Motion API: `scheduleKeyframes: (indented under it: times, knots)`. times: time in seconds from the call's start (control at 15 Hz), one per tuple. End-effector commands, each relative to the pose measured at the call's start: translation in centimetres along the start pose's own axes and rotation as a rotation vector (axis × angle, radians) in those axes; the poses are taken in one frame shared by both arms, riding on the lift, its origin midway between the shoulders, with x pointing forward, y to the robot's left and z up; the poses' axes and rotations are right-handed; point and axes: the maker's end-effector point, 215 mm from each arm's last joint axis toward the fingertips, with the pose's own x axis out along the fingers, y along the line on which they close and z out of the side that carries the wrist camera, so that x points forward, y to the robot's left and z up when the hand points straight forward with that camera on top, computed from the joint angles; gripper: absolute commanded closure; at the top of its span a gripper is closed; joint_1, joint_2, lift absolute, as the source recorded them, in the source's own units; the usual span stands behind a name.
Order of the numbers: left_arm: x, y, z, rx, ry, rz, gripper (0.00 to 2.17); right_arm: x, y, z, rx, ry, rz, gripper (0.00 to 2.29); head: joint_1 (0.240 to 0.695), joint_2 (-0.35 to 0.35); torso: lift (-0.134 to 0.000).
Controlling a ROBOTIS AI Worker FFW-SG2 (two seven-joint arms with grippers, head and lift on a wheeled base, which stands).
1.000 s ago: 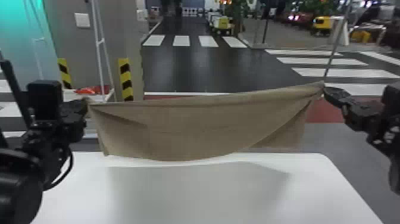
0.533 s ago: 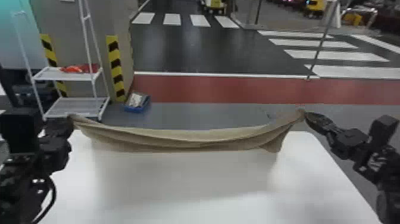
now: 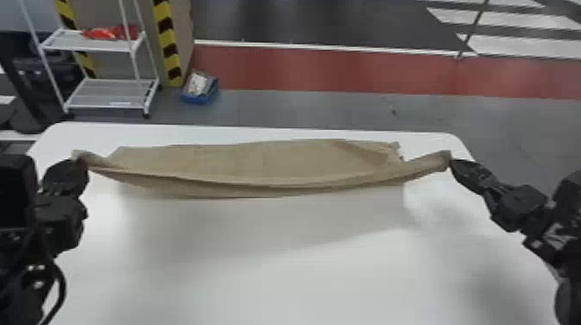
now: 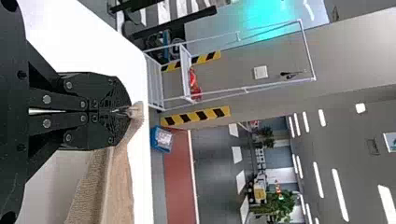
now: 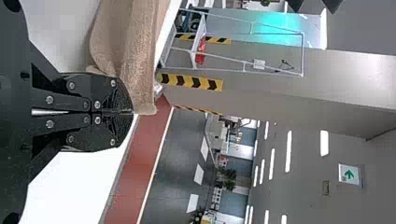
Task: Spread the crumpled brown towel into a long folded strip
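Note:
In the head view my left gripper (image 3: 80, 166) is shut on one corner of the brown towel (image 3: 268, 162), and my right gripper (image 3: 451, 162) is shut on the opposite end. The towel stretches sideways between them near the table's far edge, its near edge sagging in long folds and its far part spread toward the back. In the left wrist view, the left gripper (image 4: 128, 111) pinches a corner of the towel (image 4: 119, 186). The right wrist view has the right gripper (image 5: 130, 112) closed on the towel (image 5: 140, 56) at its tip.
The white table (image 3: 302, 285) extends in front of the towel, with a soft shadow on it. Beyond the far edge, on the floor, stand a white wire shelf (image 3: 108, 93) with a red item on it and a blue box (image 3: 199, 88) of papers.
The head view has tilted further down. The towel, earlier hanging as a sheet between the grippers, now lies lower over the table with its far part spread backward. Both grippers kept hold of it.

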Motion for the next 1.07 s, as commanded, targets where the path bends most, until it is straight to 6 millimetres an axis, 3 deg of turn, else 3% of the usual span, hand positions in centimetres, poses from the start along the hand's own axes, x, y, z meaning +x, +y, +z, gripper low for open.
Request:
scheduleKeyframes:
  times: [0.0,0.27,0.4,0.47,0.53,0.73,1.0]
  knots:
    - [-1.1,-0.4,-0.9,0.004,0.021,-0.007,1.28,-3.0,0.9,-1.1,-0.004,0.017,0.003,1.59,0.695,-0.108,-0.124]
    - [-2.0,0.4,-2.1,0.050,0.059,0.026,1.28,-8.7,1.7,-0.1,-0.011,-0.009,-0.008,1.59,0.695,-0.126,-0.124]
    - [-2.7,0.5,-3.1,0.066,0.095,0.025,1.28,-10.5,1.6,-0.3,-0.017,0.001,-0.021,1.58,0.695,-0.139,-0.124]
    - [-3.4,0.7,-4.7,0.091,0.153,0.037,1.28,-11.0,1.3,-0.5,-0.016,0.008,-0.030,1.58,0.695,-0.146,-0.124]
    - [-4.2,0.9,-6.2,0.119,0.210,0.048,1.28,-11.1,1.4,-0.8,-0.016,0.015,-0.028,1.58,0.695,-0.151,-0.124]
    - [-4.8,0.9,-6.8,0.143,0.230,0.058,1.28,-11.2,1.5,-1.2,-0.012,0.024,-0.030,1.58,0.695,-0.163,-0.124]
    - [-1.5,0.8,-4.5,0.120,0.185,0.074,1.28,-6.2,-0.6,-0.2,-0.039,0.049,-0.033,1.58,0.695,-0.161,-0.124]
